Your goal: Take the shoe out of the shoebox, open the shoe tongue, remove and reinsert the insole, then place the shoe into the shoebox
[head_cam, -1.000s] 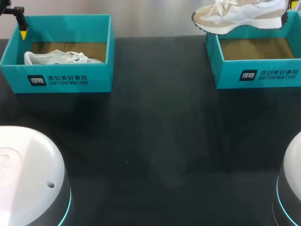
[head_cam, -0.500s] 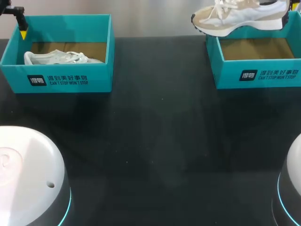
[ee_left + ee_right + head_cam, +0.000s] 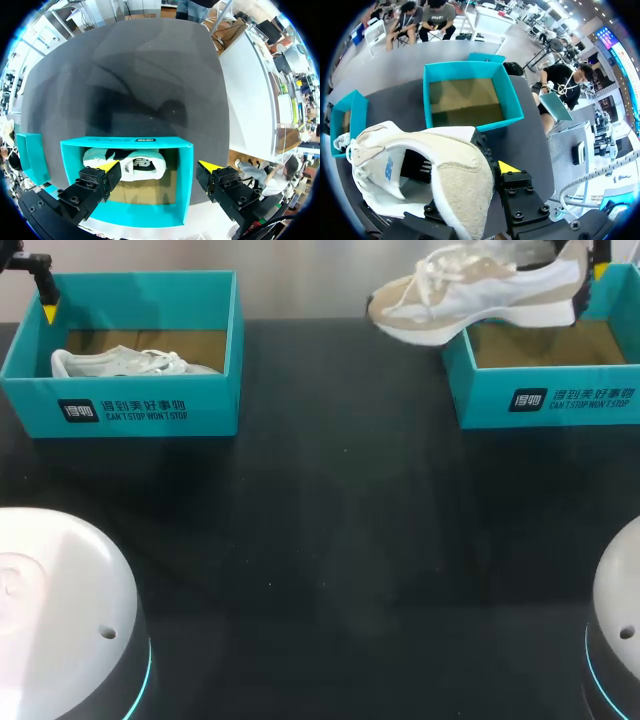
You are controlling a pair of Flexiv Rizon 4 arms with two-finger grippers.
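While the dark table (image 3: pixel 320 540) takes most of the head view, two open teal shoeboxes stand on its far part, well apart from each other. At the near corners the white round bases of my arms show, one at the left (image 3: pixel 60 610) and one at the right (image 3: pixel 620 620).

The left shoebox (image 3: pixel 120 405) holds a white shoe (image 3: pixel 120 362), which lies on the brown bottom close to the front wall. In the left wrist view this shoe (image 3: pixel 135 165) lies low in the box, under the fingers. The right shoebox (image 3: pixel 545 400) shows its brown bottom.

The beige and white shoe (image 3: pixel 480 295) is in the air above the left side of the right shoebox. Its heel is over the box. Its toe points to my left, goes past the left wall of the box and hangs over the table. The toe seems a little lower than the heel. The left wall of the box is directly under the middle of the sole.

The right gripper (image 3: pixel 470 170) clamps the heel edge of this shoe (image 3: pixel 445 175), with one finger inside the opening and the yellow-tipped one outside.

The left gripper (image 3: pixel 159 166) hovers over the far left corner of the left shoebox, its fingers spread wide and touching nothing.
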